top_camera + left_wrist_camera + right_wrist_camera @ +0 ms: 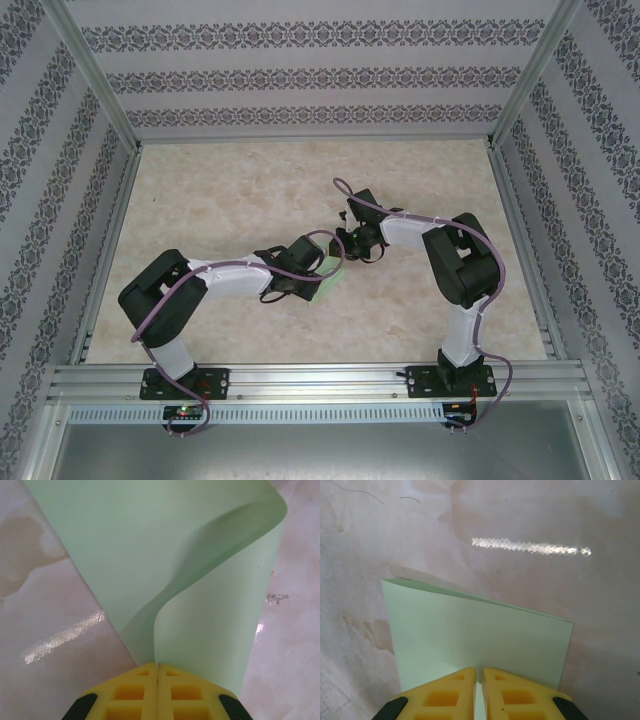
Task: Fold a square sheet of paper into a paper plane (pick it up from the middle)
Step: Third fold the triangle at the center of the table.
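The square sheet of paper [329, 281] is pale mint green and lies between the two arms at mid-table. In the left wrist view the sheet [165, 555] curls up from the table, and my left gripper [158, 666] has its yellow fingers pressed together on the sheet's near edge. In the right wrist view the sheet [470, 635] is doubled over with two edges nearly matched at the far side. My right gripper [479, 671] is poised at its near edge, with a thin slit between the fingers. From above, the left gripper [312, 284] and the right gripper [347, 256] meet over the sheet. The paper plane is out of view.
The beige marbled table [220, 200] is boxed in by aluminium posts and patterned walls [300, 80]. A metal rail [320, 378] carries both arm bases at the near edge. Bare tabletop lies to the left, right and back of the arms.
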Controlling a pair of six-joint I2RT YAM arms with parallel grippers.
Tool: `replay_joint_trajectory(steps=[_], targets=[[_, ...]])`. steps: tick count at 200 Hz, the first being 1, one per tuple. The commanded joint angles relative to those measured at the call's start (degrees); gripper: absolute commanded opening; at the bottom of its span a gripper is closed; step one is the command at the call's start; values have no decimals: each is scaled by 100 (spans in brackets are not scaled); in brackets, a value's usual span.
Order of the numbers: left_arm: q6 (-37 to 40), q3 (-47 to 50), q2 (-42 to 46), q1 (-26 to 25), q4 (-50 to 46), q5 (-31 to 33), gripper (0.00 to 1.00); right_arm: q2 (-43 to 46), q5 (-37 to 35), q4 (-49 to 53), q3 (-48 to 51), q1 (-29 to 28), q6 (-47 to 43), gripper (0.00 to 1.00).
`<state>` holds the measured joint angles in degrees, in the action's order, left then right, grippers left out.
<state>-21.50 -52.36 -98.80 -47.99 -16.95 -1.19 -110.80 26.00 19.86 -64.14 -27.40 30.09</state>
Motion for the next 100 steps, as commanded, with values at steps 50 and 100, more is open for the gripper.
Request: replay_joint_trajectory(steps=[50,100], targets=[[-81,16,8,84,51,-201,4,-160,-209,150,69,-77,-46,14],[-18,-116,138,89,-8,-274,4,-196,-218,80,147,-80,3,13]])
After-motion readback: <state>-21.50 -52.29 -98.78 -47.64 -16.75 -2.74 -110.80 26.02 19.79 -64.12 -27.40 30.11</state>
